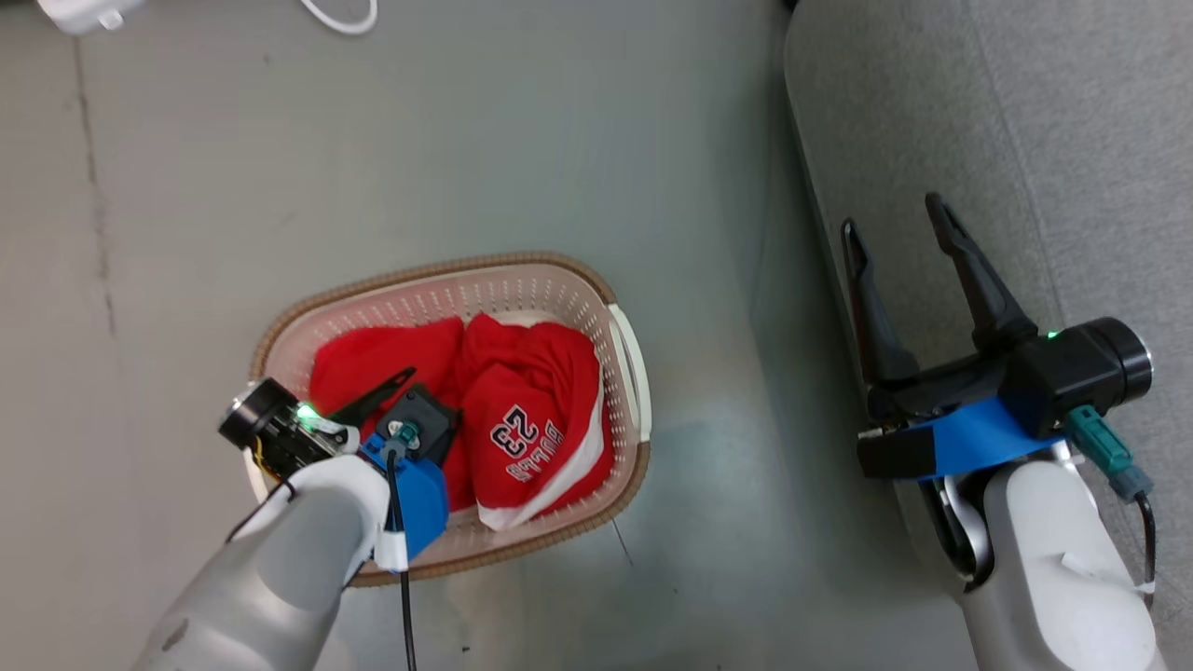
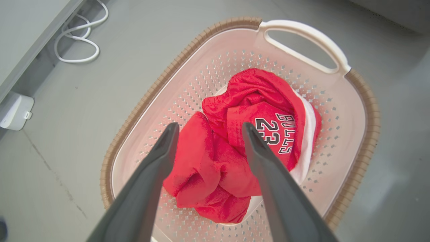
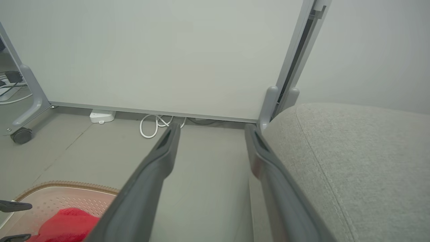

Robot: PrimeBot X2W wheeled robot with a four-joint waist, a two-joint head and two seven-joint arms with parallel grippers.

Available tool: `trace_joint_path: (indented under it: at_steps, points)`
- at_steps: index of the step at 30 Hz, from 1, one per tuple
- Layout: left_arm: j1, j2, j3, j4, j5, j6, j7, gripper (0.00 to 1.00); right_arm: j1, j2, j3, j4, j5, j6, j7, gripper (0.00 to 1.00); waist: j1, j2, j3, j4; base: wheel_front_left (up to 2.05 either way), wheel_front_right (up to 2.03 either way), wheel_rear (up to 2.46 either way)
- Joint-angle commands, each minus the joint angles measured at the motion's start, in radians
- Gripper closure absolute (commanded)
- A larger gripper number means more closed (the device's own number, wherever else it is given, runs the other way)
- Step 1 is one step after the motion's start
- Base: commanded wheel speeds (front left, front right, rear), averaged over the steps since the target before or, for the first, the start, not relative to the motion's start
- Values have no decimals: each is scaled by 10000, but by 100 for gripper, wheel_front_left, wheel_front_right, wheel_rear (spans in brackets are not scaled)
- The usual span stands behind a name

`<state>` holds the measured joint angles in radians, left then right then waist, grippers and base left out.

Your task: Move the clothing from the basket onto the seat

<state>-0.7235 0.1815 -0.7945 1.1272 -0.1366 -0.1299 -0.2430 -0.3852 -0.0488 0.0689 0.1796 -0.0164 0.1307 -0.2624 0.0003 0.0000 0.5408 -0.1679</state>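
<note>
The basket stands on the grey floor, cream with a brown rim and white handle. Inside lie the clothing pieces: a plain red garment on the left and a red one with white trim and "23" on the right. My left gripper hangs open above the plain red garment, fingers apart and holding nothing. My right gripper is open and empty over the left edge of the light-grey seat, which fills the right wrist view's right side.
A white cable and a white box lie on the floor by the wall beyond the basket. In the right wrist view a pale wall panel stands ahead, with a castor wheel at the left. Bare floor separates basket and seat.
</note>
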Motion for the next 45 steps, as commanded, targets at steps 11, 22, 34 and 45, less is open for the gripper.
trace_joint_path:
  at_steps: [11, 22, 34, 45]
  points:
    - [-1904, 588, -1979, 1369, -343, -5, 1438, 0, -1122, -30, -105, -561, 13, 1, -39, 0, -3, 0, 2699, -493, 0, 0, 0]
    - [-2858, 879, -2961, 1535, -185, -6, 2024, 0, -1341, -28, -168, -903, 165, 1, -39, 0, -3, 0, 3887, -704, 0, 0, 0]
    - [-2891, 854, -3532, 1603, -539, -6, 2626, 100, -1407, -28, -277, -912, 163, 1, -39, 0, -3, 0, 3951, -679, 0, 0, 0]
    - [-2439, 351, -3847, 1606, -1197, -6, 2028, 100, -1085, -28, -331, -683, 7, 1, -39, 0, -3, 0, 2888, -364, 0, 0, 0]
